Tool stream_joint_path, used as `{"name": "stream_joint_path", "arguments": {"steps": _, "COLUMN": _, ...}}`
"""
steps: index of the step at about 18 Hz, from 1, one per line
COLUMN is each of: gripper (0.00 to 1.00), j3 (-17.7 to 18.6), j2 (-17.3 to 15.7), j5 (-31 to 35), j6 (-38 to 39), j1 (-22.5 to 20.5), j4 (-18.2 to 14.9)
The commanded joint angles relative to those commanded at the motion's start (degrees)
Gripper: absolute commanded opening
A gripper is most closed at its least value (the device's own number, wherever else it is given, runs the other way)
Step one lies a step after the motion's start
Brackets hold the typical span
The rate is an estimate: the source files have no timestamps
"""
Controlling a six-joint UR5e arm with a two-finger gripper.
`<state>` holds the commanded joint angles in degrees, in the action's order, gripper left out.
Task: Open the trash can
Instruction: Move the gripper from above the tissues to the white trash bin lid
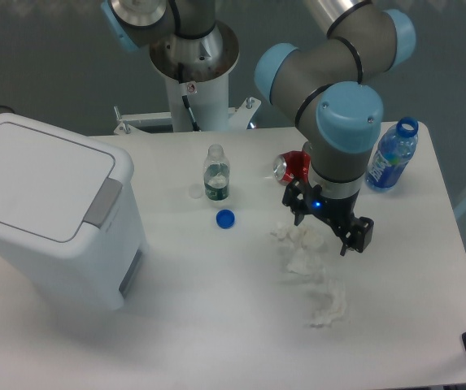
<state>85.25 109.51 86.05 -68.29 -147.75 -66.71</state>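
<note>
The trash can [50, 207] is a large white boxy bin at the left of the table, its flat lid down and its grey push-tab [102, 202] facing right. My gripper [328, 225] hangs over the crumpled white tissue at the table's right side, far from the bin. Its black fingers [357, 234] stand apart with nothing between them.
A small clear bottle [215, 173] and a blue cap [225, 218] sit mid-table. A red can [293, 166] lies behind the gripper, and a blue bottle [389, 156] stands at the right edge. Crumpled white tissue [314, 272] is strewn below the gripper.
</note>
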Motion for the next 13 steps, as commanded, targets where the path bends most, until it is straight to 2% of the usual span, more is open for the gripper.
{"name": "stream_joint_path", "arguments": {"steps": 6, "gripper": 1.0, "j3": 0.0, "j2": -3.6, "j5": -7.2, "j6": 9.92, "j1": 0.97, "j4": -0.26}}
{"name": "stream_joint_path", "arguments": {"steps": 7, "gripper": 0.97, "j3": 0.0, "j2": -3.95, "j5": -7.64, "j6": 11.76, "j1": 1.66, "j4": -0.26}}
{"name": "stream_joint_path", "arguments": {"steps": 8, "gripper": 0.89, "j3": 0.0, "j2": -4.13, "j5": -7.73, "j6": 13.78, "j1": 2.89, "j4": -0.18}}
{"name": "stream_joint_path", "arguments": {"steps": 9, "gripper": 0.73, "j3": 0.0, "j2": -5.0, "j5": -8.08, "j6": 16.41, "j1": 4.03, "j4": -0.26}}
{"name": "stream_joint_path", "arguments": {"steps": 10, "gripper": 0.49, "j3": 0.35, "j2": -5.53, "j5": -9.48, "j6": 18.88, "j1": 4.65, "j4": -0.26}}
{"name": "stream_joint_path", "arguments": {"steps": 11, "gripper": 0.29, "j3": 0.62, "j2": -5.8, "j5": -11.76, "j6": 20.55, "j1": 5.09, "j4": -0.26}}
{"name": "stream_joint_path", "arguments": {"steps": 13, "gripper": 0.09, "j3": 0.71, "j2": -7.55, "j5": -13.71, "j6": 23.11, "j1": 5.36, "j4": -0.35}}
